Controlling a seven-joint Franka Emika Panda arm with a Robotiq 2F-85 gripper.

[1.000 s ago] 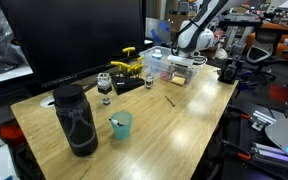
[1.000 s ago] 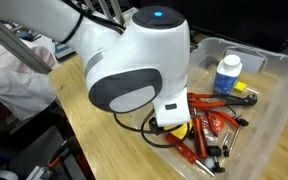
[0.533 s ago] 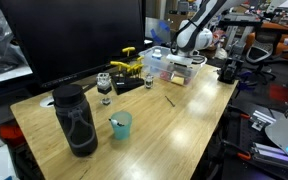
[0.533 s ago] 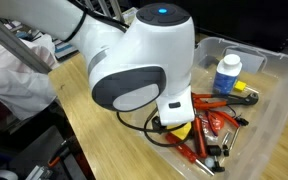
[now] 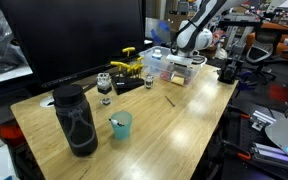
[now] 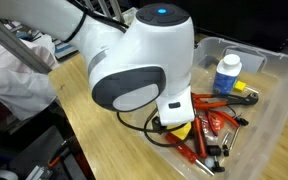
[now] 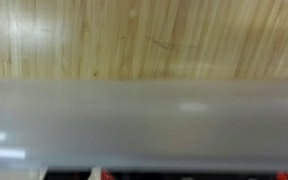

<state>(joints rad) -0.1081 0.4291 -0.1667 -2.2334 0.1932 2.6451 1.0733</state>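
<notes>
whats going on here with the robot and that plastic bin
A white robot arm is leaning over a clear plastic bin that sits on a light wooden table. Its tool is hidden behind the wrist; it appears open, and nothing is seen held. Inside the bin lie red-handled pliers and a white bottle with a blue label. The wrist view shows mostly the bin's rim and the table.

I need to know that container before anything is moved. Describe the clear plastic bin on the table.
The clear plastic bin is a shallow, lidless, rectangular tub with translucent walls and rounded corners. It sits flat on the wooden table. Inside lie red-handled pliers, and a white bottle with a blue label stands there too. The robot's white wrist hangs over one corner.
</notes>
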